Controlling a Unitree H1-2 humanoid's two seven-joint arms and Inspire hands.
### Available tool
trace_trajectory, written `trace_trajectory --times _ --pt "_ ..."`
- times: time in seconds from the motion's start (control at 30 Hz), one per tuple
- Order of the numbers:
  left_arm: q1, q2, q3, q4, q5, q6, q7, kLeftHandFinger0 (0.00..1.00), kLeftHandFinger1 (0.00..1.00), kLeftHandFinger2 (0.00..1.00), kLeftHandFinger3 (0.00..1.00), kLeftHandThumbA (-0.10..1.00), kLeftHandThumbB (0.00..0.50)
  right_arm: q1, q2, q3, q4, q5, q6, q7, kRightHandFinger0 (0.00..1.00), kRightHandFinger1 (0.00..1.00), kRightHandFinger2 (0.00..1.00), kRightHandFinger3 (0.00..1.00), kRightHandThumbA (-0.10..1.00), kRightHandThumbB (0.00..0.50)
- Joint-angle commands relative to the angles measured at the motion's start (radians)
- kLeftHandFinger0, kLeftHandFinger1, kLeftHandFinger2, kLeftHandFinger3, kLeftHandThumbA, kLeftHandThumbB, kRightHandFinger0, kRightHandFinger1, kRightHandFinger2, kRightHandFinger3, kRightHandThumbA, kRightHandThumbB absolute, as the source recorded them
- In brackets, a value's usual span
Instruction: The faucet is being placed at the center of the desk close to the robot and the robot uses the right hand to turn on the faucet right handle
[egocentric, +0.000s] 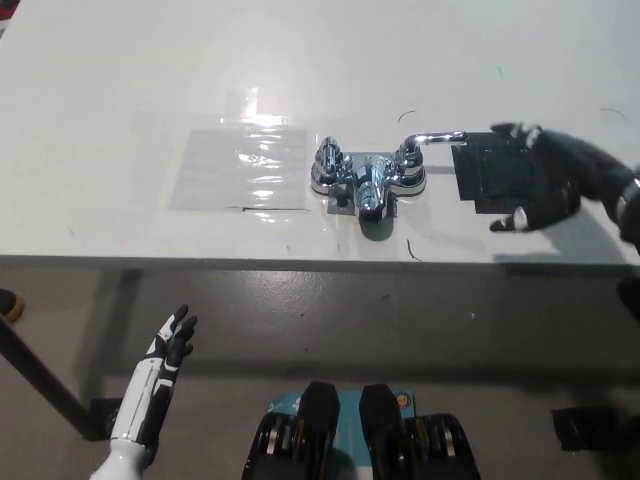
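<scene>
- The chrome faucet is sitting in the middle of the frame on the white desk, near the desk's front edge.
- Its right handle is pointing toward the right of the frame.
- The black right hand is hovering at the right of the frame over a black square patch, fingers spread apart, holding nothing and staying just short of the handle's tip.
- The white left hand is resting at the lower left, below the desk edge, fingers apart.
- A clear plastic sheet is lying left of the faucet.

White left hand (dark fingers), matte black right hand.
</scene>
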Motion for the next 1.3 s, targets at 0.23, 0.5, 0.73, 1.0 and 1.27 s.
trace_trajectory --times 0.23,0.5,0.73,1.0,1.27 --pt "-0.188 0.035 0.026 0.024 -0.031 -0.024 -0.009 1.00 1.00 1.00 1.00 1.00 0.090 0.036 0.028 -0.659 -0.990 0.628 -0.189 -0.518 1.00 1.00 1.00 1.00 1.00 0.203" --pt "-0.226 0.040 0.031 0.012 -0.043 -0.012 -0.017 1.00 1.00 1.00 1.00 1.00 0.072 0.324 0.264 -0.521 -0.811 0.558 -0.321 -0.449 1.00 1.00 1.00 1.00 1.00 0.214" --pt "-0.211 0.041 0.032 0.006 -0.049 -0.015 -0.019 1.00 1.00 1.00 1.00 1.00 0.059 0.461 0.365 -0.436 -0.408 0.480 -0.455 -0.397 1.00 1.00 1.00 1.00 1.00 0.124" --pt "-0.139 0.042 0.022 -0.031 -0.049 -0.009 -0.022 1.00 1.00 1.00 1.00 1.00 0.067 0.575 0.402 -0.358 -0.218 0.544 -0.387 -0.285 1.00 1.00 1.00 1.00 1.00 0.148" --pt "-0.068 0.041 0.007 -0.052 -0.051 -0.008 -0.034 1.00 1.00 1.00 1.00 1.00 0.099 0.655 0.412 -0.331 -0.095 0.578 -0.461 -0.323 1.00 1.00 1.00 1.00 1.00 0.154"
